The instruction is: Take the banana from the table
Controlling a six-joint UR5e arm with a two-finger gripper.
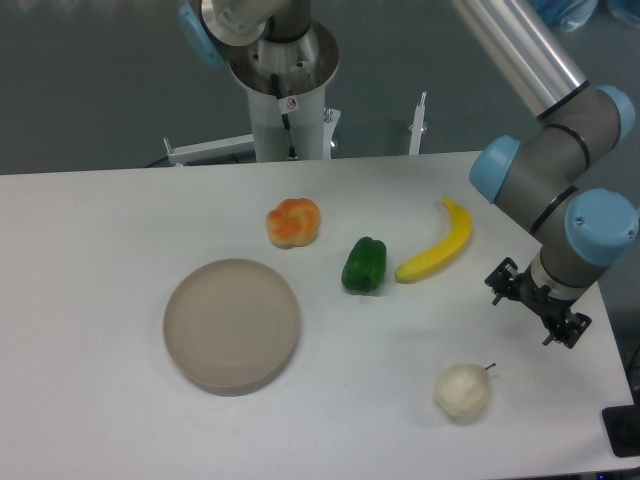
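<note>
Banana (437, 250) lies on tabletop (100, 300) just right of green pepper (364, 265); gripper (535, 308) further right, fingers open.

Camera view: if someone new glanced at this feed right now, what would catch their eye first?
Probably the bright yellow banana lying right of centre on the white table, with the green pepper just to its left. Next, the grey-and-blue arm coming in from the upper right, its gripper hanging near the table's right edge, apart from the banana. The round grey-beige plate sits left of centre, with nothing on it.
</note>
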